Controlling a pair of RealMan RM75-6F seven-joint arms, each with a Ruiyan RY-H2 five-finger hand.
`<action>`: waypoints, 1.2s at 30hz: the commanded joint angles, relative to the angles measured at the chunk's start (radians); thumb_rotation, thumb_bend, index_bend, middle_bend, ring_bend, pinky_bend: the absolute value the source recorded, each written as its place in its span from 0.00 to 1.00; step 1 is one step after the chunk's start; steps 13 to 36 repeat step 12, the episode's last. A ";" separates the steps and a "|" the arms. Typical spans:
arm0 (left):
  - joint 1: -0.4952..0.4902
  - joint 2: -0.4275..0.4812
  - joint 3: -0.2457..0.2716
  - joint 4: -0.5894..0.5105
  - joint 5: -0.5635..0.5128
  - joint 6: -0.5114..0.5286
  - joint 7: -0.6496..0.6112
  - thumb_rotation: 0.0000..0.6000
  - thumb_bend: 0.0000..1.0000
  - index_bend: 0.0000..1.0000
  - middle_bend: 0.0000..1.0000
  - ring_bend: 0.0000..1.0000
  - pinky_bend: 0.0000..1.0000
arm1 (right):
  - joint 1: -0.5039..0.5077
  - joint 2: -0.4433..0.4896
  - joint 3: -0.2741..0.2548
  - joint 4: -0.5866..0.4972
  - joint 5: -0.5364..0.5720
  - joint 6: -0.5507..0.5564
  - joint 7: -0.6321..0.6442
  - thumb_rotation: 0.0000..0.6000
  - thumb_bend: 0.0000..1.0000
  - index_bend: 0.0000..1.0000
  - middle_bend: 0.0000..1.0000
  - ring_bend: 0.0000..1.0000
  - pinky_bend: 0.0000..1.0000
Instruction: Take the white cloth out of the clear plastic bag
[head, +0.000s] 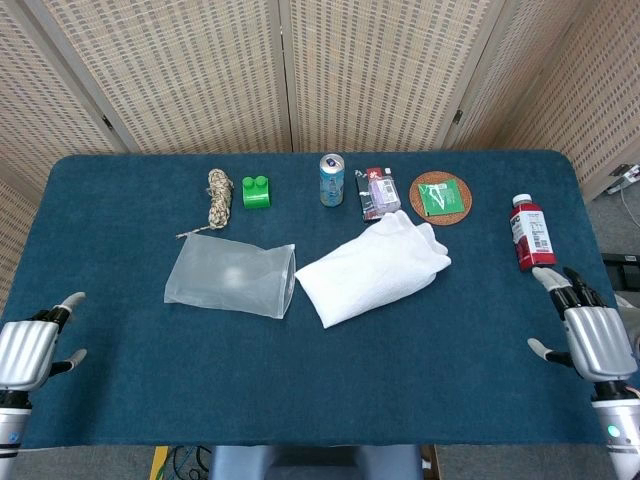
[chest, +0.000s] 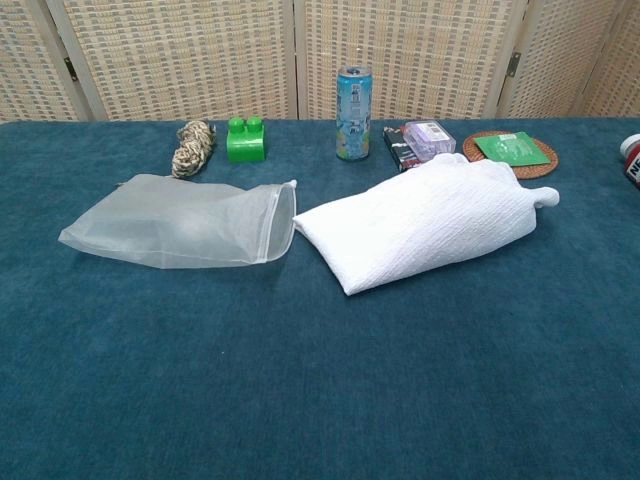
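Note:
The white cloth (head: 372, 271) (chest: 426, 220) lies folded on the blue table, just right of the clear plastic bag (head: 230, 277) (chest: 178, 221), whose mouth faces the cloth. The bag lies flat and looks empty. My left hand (head: 28, 348) hovers at the table's front left corner, fingers apart, holding nothing. At the front right edge my right hand (head: 590, 334) is likewise spread and empty. Neither hand appears in the chest view.
Along the back stand a coil of rope (head: 218, 196), a green block (head: 256, 191), a blue can (head: 331, 179), a small purple packet box (head: 380, 192) and a round coaster with a green packet (head: 441, 197). A red bottle (head: 531, 232) lies near the right edge.

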 joint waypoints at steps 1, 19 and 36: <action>0.028 0.020 0.016 -0.001 0.018 0.022 -0.009 1.00 0.06 0.20 0.43 0.49 0.70 | -0.043 0.003 -0.023 0.019 -0.029 0.039 0.029 1.00 0.00 0.15 0.15 0.05 0.24; 0.087 0.028 0.042 -0.007 0.064 0.037 0.005 1.00 0.06 0.20 0.43 0.49 0.70 | -0.105 -0.012 -0.024 0.077 -0.038 0.059 0.095 1.00 0.00 0.15 0.15 0.05 0.24; 0.087 0.028 0.042 -0.007 0.064 0.037 0.005 1.00 0.06 0.20 0.43 0.49 0.70 | -0.105 -0.012 -0.024 0.077 -0.038 0.059 0.095 1.00 0.00 0.15 0.15 0.05 0.24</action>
